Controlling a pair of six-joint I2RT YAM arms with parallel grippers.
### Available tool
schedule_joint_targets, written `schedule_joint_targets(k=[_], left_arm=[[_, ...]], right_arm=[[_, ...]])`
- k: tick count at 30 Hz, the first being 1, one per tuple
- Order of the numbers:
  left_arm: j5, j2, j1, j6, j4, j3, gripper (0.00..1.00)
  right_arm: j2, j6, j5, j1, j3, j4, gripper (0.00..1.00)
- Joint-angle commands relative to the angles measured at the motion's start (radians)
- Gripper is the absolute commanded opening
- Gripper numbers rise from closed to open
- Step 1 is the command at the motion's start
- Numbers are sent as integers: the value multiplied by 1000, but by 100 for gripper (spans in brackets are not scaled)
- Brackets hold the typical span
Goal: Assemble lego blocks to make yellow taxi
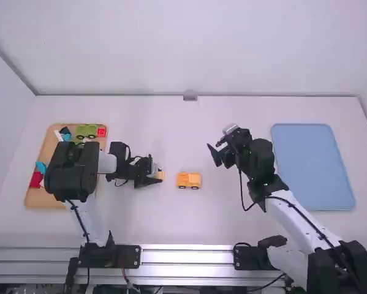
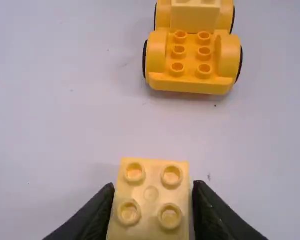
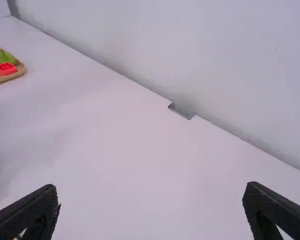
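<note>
My left gripper (image 1: 158, 175) is over the table left of the yellow car base (image 1: 189, 180). In the left wrist view, the left gripper (image 2: 152, 195) is part open around a pale yellow block (image 2: 150, 194), one finger at each side and four studs facing the camera. The yellow car base (image 2: 192, 60) stands on its wheels a short distance from the block, with bare studs on its near end and a raised part behind them. To the right of the car base, my right gripper (image 1: 217, 153) stands open. Its fingers are wide apart in the right wrist view, with nothing between (image 3: 152, 200).
A wooden tray (image 1: 33, 197) at the left holds a green vehicle (image 1: 87, 130), a red block (image 1: 102, 131) and several other pieces, partly hidden under the left arm. A blue tray (image 1: 312, 165) lies at the right, beyond the right arm.
</note>
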Motion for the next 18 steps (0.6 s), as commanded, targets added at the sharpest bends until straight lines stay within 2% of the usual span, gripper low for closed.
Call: schedule_joint_targets(k=[1,6,10,16,18], left_arm=[[-43,10,0,-13,-2,-31,38],[-63,10,21,-27,-4,-25,47],[-68,10,38,-76,-13,-13,48],[-69,10,24,-22,-30,-17,42],[-69,10,27,-23,-24,-17,35]], right_arm=[[-12,2,-6,2,-11,1,98],[-12,2,-6,2,-11,0,98],[-12,1,-6,2,-11,0,98],[-12,1,-6,2,-11,3,98],[-12,1,-6,2,-11,2,98]])
